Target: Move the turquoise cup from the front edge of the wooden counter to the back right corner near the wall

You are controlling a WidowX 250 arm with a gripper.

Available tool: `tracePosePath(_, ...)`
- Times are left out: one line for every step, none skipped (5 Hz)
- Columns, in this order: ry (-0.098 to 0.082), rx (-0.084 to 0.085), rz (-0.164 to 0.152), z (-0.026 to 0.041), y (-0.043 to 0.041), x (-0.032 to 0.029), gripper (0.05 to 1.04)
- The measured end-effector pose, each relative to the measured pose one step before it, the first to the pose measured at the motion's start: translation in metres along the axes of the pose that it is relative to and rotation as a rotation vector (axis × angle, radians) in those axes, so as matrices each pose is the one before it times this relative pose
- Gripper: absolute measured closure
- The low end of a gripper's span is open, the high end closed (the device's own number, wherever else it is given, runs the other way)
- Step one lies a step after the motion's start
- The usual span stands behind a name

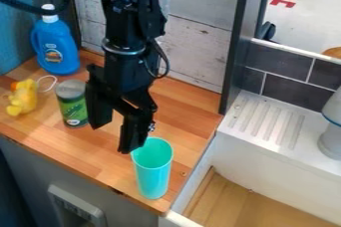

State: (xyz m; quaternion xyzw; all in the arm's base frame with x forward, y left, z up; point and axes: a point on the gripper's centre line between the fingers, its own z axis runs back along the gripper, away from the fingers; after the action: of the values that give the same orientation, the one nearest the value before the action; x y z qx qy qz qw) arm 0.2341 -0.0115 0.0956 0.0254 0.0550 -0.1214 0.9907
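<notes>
My black gripper [113, 134] hangs over the wooden counter from the top of the view, its two fingers open and apart with nothing between them. One finger overlaps the upper left rim of an upright turquoise cup [153, 172]; I cannot tell whether they touch. Left of the other finger stands a green can [72, 105] with a grey top. Further left is a yellow toy [23, 97] with an orange part and a pale loop. Behind it a blue bottle [56, 47] with a white cap stands upright.
The wooden counter [183, 114] ends at a front edge and borders a white sink [266, 169] with a ridged ledge on the right. A grey-white object [332, 139] stands at the right edge. A dark post [238, 44] and a whitewashed plank wall [200, 32] rise behind.
</notes>
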Motion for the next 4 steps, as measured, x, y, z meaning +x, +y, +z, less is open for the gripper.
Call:
tracePosePath(0.0178,-0.0060,-0.0002,-0.00538,-0.00069,-0.00177,0.083)
tracePosePath(-0.0699,-0.0528,0.0136,-0.00601,0.00055,0.00597,0.083)
tracePosePath(-0.0452,-0.0060,0.0160,0.00063,0.00321,0.00455,0.083)
tracePosePath(-0.0117,-0.0030,0.0111,-0.00445,0.00121,0.00407,0.083)
